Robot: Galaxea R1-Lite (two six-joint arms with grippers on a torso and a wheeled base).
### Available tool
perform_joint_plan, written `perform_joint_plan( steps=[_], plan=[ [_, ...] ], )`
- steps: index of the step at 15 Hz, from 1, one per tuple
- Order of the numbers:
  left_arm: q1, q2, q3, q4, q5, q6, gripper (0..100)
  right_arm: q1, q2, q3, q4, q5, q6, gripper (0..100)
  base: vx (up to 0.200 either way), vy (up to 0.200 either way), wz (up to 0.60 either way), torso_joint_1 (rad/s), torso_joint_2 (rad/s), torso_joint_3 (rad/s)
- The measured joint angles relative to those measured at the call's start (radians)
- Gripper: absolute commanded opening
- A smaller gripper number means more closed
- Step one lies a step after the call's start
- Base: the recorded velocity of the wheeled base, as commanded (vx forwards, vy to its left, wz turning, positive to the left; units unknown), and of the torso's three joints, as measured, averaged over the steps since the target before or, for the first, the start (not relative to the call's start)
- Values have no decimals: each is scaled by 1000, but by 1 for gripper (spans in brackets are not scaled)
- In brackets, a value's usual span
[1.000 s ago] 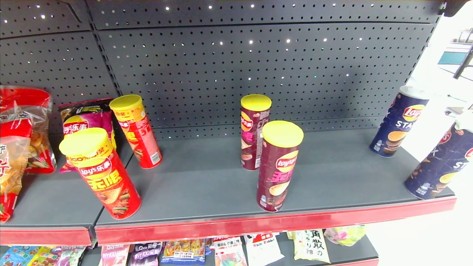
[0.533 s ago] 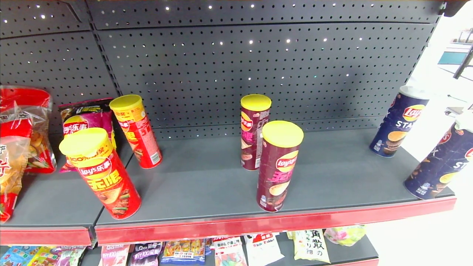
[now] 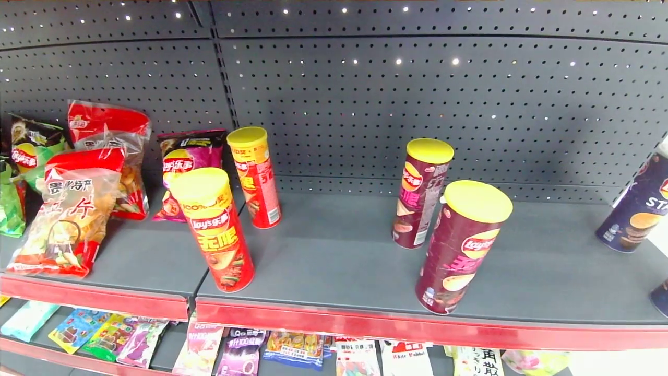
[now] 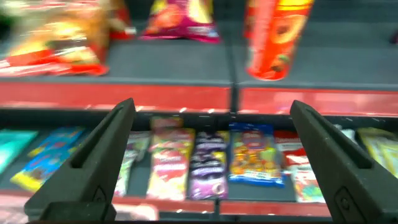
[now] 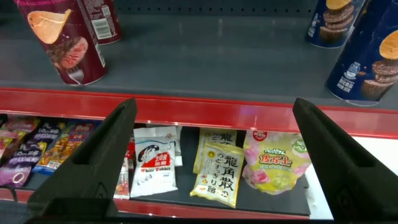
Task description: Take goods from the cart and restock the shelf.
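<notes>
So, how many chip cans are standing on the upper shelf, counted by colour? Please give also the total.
Red cans: 2
Maroon cans: 2
Dark blue cans: 2
Total: 6
</notes>
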Motion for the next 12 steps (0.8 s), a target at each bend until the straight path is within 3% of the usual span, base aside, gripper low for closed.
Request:
perform_joint_plan(
  steps=[12],
  plan=[
    [0,0,0,0,0,0,100,0,0,0,0,-3,-1,100,0,0,0,0,0,0]
  ],
)
